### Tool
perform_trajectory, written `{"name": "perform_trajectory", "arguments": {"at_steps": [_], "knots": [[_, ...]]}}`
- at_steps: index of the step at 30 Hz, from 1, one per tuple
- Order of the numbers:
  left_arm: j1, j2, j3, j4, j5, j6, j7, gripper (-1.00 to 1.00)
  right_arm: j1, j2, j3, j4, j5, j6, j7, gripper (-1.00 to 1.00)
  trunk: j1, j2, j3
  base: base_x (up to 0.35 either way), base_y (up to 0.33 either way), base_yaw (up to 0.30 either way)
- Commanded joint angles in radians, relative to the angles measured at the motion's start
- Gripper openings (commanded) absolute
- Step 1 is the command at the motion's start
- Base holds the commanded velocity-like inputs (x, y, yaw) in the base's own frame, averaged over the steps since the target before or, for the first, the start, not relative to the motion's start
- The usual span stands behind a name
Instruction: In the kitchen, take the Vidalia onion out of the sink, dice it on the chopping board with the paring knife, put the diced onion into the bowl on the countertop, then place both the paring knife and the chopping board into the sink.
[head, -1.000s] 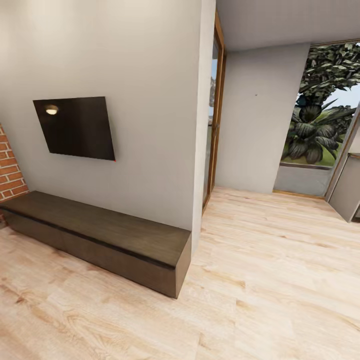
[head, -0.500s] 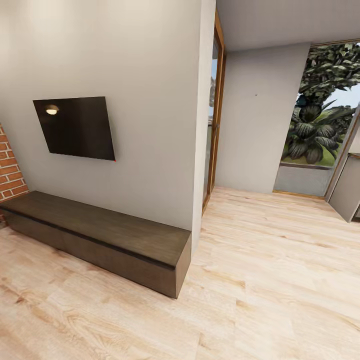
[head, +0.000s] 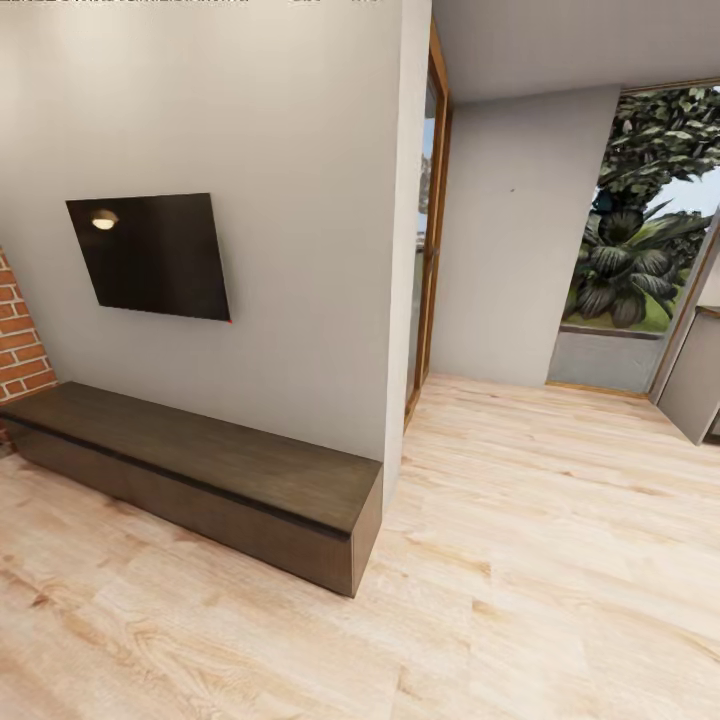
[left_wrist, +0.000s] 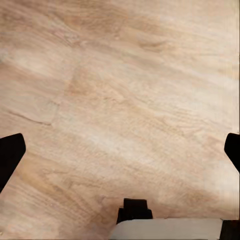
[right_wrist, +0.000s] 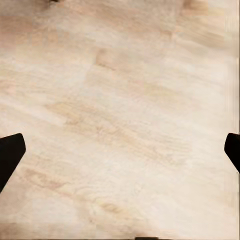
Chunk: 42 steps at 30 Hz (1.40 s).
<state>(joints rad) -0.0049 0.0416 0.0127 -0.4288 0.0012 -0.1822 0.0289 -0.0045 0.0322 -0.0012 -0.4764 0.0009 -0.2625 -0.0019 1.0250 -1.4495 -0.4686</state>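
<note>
Spanning the lower part of the head view, a light wooden floor (head: 560, 560) of pale grained planks runs back to a doorway. A plain grey wall (head: 300, 200), matte and flat, ends at a wood-trimmed opening (head: 432, 220). Against the wall sits a long, low dark-brown bench cabinet (head: 210, 475), box-shaped with a woodgrain top. Beyond it, a window (head: 640, 220) shows leafy green plants. A glossy black rectangular panel (head: 150, 255) hangs on the wall, reflecting one lamp. A strip of red brick (head: 18, 340) shows at the left edge.

The left gripper (left_wrist: 120, 155) has its dark fingertips (left_wrist: 10, 155) spread wide apart, holding nothing, over bare planks. The right gripper (right_wrist: 120, 152) is likewise spread wide, fingertips (right_wrist: 10, 155) clear of any object.
</note>
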Motion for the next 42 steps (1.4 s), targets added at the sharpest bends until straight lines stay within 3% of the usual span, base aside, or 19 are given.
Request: {"name": "perform_trajectory", "arguments": {"at_steps": [1,4,8,10,14,20,28,42], "knots": [[0.002,0.0,0.0,0.002,0.0,-0.003,0.013,1.0,0.003,0.0,0.0,-0.004,0.0,-0.005,0.0,1.0,0.0,-0.001,-0.001,0.0,0.0,0.0],[0.002,0.001,0.0,-0.032,0.0,-0.009,0.086,1.0,0.003,0.0,0.0,-0.029,0.001,-0.024,0.003,1.0,0.0,-0.001,-0.001,0.0,0.0,0.0],[0.002,0.011,-0.002,-0.029,0.001,-0.018,0.136,1.0,0.002,0.002,0.001,-0.016,0.0,-0.086,0.002,1.0,0.0,-0.001,-0.001,0.0,0.0,0.0],[0.002,0.016,-0.003,-0.008,0.002,-0.054,0.146,1.0,0.003,0.002,0.001,0.014,-0.001,-0.135,0.001,1.0,0.0,-0.001,-0.001,0.0,0.0,0.0],[0.002,0.019,-0.003,0.027,0.002,-0.135,0.153,1.0,0.003,0.001,0.002,0.039,-0.002,-0.176,0.002,1.0,0.0,-0.001,-0.001,0.0,0.0,0.0],[0.002,0.012,-0.005,0.049,0.004,-0.189,0.156,1.0,0.003,0.003,0.005,0.06,0.0,-0.192,0.002,1.0,0.0,-0.001,-0.001,0.0,0.0,0.0],[0.002,-0.014,-0.005,0.094,0.004,-0.196,0.155,1.0,0.003,0.003,0.001,0.07,-0.002,-0.194,0.0,1.0,0.0,-0.001,-0.001,0.0,0.0,0.0],[0.002,-0.016,-0.004,0.096,0.003,-0.195,0.155,1.0,0.003,0.003,0.003,0.071,-0.002,-0.195,0.001,1.0,0.0,-0.001,0.011,0.0,0.0,-0.146]]}}
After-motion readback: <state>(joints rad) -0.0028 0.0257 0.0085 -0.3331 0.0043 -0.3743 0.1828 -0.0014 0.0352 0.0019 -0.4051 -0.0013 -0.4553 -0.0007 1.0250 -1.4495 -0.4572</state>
